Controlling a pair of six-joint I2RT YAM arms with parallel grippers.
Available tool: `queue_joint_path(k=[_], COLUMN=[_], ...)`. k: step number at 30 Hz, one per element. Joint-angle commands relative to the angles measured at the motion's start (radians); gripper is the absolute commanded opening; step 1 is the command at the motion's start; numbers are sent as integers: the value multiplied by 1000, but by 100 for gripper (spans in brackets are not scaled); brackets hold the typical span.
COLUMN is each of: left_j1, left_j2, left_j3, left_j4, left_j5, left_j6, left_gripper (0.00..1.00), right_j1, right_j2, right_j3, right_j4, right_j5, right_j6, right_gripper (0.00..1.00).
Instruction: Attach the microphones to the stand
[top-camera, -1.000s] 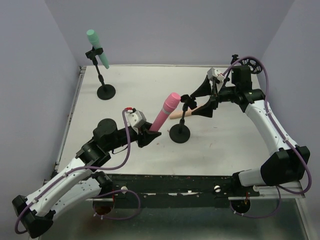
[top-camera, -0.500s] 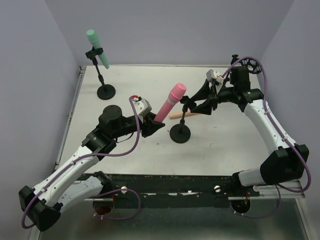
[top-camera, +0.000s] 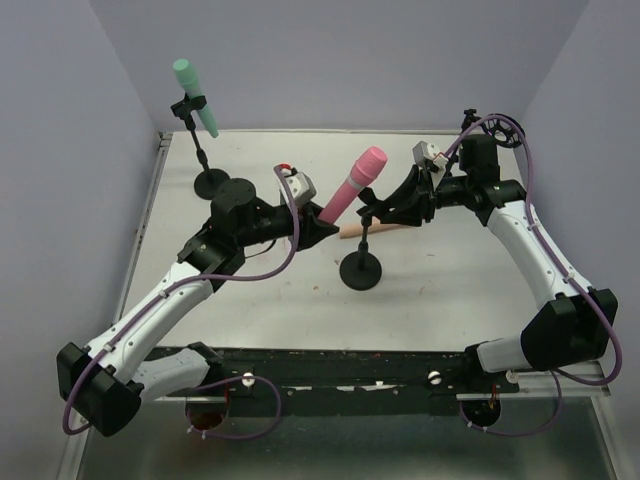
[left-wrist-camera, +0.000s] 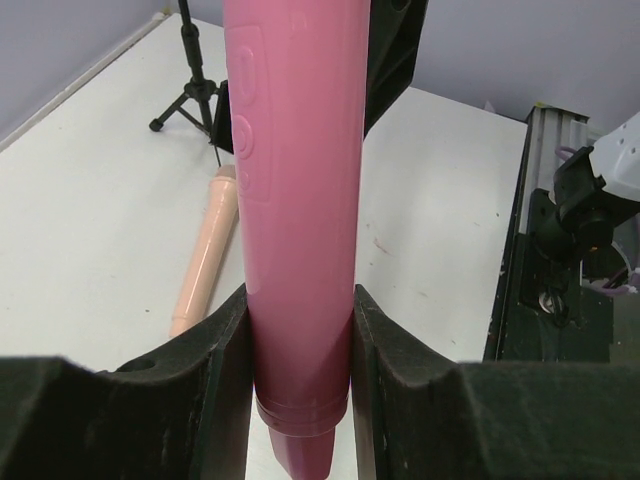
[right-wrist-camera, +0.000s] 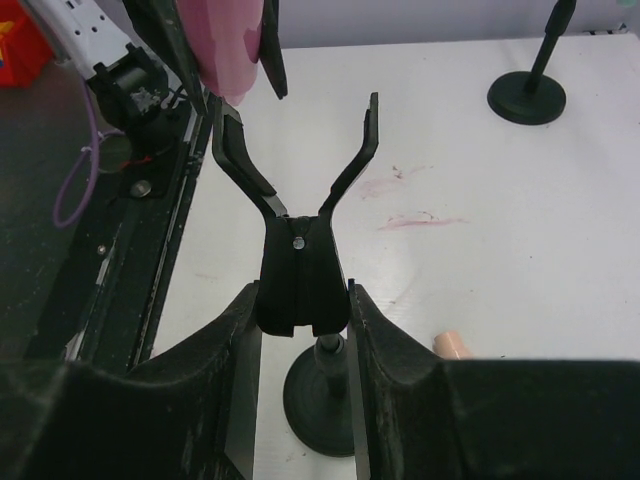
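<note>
1. the pink tapered plastic microphone is sitting off the table, tilted with its rounded head up and to the right; its narrow lower end is poking out below the fingers in the left wrist view.
2. the left gripper is grasping that microphone near its tail; both black fingers are pressing flat against its sides.
3. in the right wrist view the pink body is hanging just beside one upper prong of the black forked clip, outside the fork; the fork itself is holding nothing.
4. the right gripper is clenching the clip's lower block; its fingers are touching the block on both sides, above the stem.
5. the clip is topping the black round-based stand, which is standing upright near the middle of the white tabletop.
6. the peach-tan tapered microphone is lying flat on the tabletop just behind that stand, partly hidden by the grippers in the top view.
7. the teal-green microphone is sitting tilted in the clip of a second black stand, which is standing at the far left corner, well apart from both arms.
</note>
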Motion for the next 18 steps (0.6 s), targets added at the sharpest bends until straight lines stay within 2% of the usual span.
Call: queue_joint_path(k=[1, 18], left_j1=[6, 6], left_j2=[55, 248], left_j3=[48, 125], left_j4=[41, 96], left_j5=[115, 190], left_j6=[28, 12], left_gripper=[4, 4], right_j1=[7, 7], right_j2=[-18, -24], right_j3=[-15, -21], right_j4=[18, 21], right_j5=[-44, -88], right_j6=[-2, 4], right_gripper=[27, 25])
